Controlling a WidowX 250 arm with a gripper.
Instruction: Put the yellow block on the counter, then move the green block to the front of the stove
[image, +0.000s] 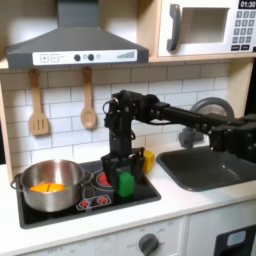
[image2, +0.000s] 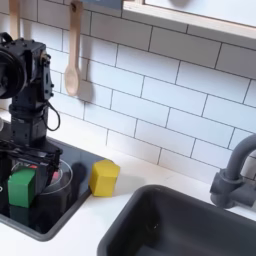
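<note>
Open around the green block (image2: 22, 186), long axis upright, over the stove's (image: 140, 189) front edge: the gripper (image2: 27, 176). Just beside the stove on the counter (image2: 120, 215), tilted, the yellow block (image2: 103, 177). Left in the first exterior view, a steel pot (image: 50, 185).

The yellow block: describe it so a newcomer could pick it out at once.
Start at the black stove beside the dark sink. On the off-white counter strip between them sits the yellow block, near the tiled wall. It is bright yellow, unlike the green block on the stove under the gripper.
</note>
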